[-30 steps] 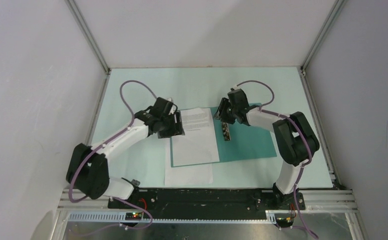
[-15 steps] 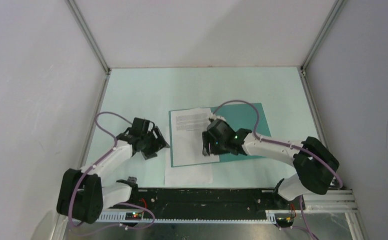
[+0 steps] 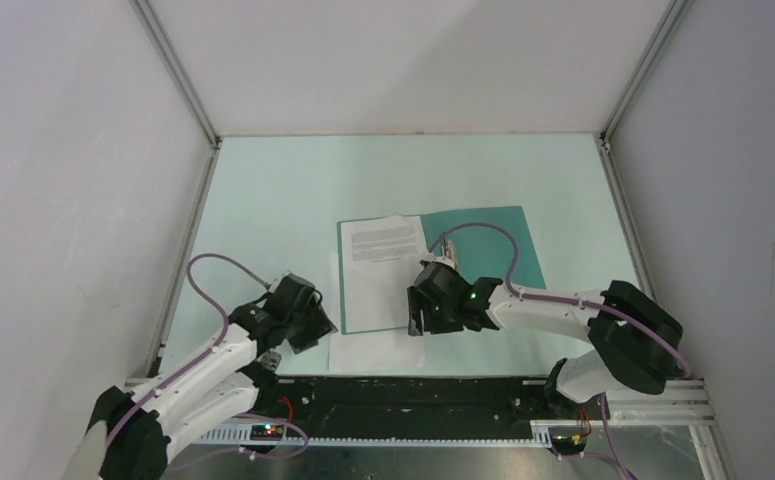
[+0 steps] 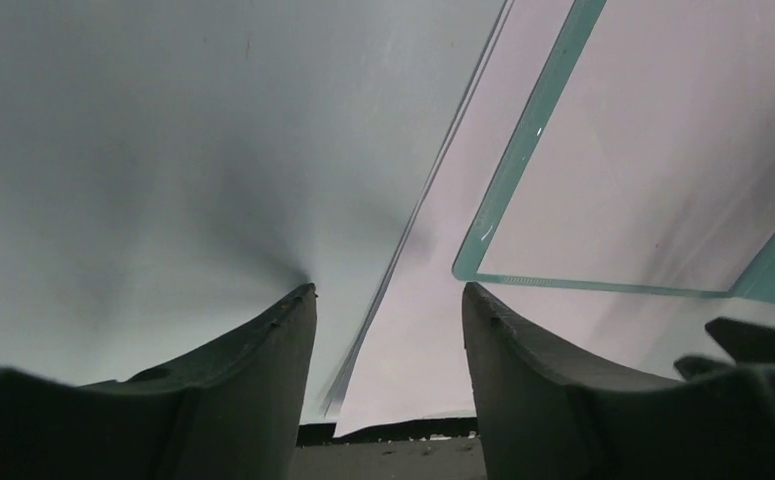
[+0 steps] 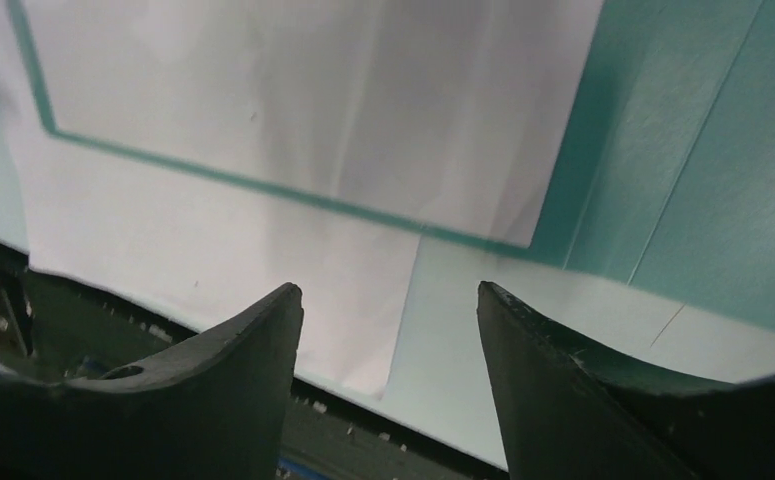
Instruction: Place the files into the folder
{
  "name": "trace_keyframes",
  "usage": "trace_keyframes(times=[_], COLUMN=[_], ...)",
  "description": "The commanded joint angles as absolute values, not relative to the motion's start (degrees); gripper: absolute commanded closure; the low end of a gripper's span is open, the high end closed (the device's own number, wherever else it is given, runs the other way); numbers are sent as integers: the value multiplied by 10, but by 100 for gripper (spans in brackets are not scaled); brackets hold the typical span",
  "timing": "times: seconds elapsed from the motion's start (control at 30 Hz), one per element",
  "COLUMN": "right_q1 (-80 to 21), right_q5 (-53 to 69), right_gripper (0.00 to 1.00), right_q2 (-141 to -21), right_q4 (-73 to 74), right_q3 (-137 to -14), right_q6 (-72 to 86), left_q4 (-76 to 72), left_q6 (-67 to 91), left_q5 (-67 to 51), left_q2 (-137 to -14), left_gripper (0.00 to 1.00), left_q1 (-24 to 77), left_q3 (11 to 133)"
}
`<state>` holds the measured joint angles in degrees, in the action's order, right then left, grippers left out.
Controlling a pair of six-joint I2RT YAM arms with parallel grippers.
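The teal folder [image 3: 488, 250] lies open and flat at mid-table. One white printed file [image 3: 383, 265] rests on its left half. A second file [image 3: 375, 350] lies under the folder's near left corner and sticks out toward the table's front edge. My left gripper [image 3: 319, 326] is open, low, just left of that lower sheet, whose left edge [image 4: 403, 330] runs between its fingers with the folder corner [image 4: 475, 262] beyond. My right gripper [image 3: 415, 318] is open over the folder's near edge; below it are the lower sheet's corner [image 5: 363, 300] and the folder [image 5: 683, 150]. Neither holds anything.
The pale green table top [image 3: 283, 190] is boxed in by white walls with metal frame posts [image 3: 178, 75]. A black mounting rail [image 3: 413, 392] runs along the near edge, right in front of the lower sheet. Purple cables [image 3: 213, 265] loop off both arms.
Both arms drew back toward the near edge. The left gripper left the upper sheet's far left corner; the right gripper came down from the folder's middle to its near edge.
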<state>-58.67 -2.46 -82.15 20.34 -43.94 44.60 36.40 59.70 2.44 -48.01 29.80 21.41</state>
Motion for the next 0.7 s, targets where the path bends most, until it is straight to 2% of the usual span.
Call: trace_keyframes(times=[0.0, 0.23, 0.47, 0.53, 0.67], right_q1=[-554, -527, -519, -503, -475], right_q5=[-24, -7, -7, -7, 7], right_gripper=[32, 38, 41, 41, 41], right_q2=[-861, -896, -915, -924, -941], right_q4=[155, 131, 117, 117, 116], right_q3=[-435, -436, -439, -447, -462], right_q6=[441, 422, 422, 419, 404], left_q4=[409, 445, 430, 408, 369], left_q6=[677, 630, 563, 554, 549], left_q5=[79, 140, 125, 103, 81], left_q2=[-497, -551, -641, -671, -719], left_gripper=[43, 68, 95, 99, 100], left_q1=[359, 426, 459, 466, 471], left_q3=[202, 276, 359, 359, 340])
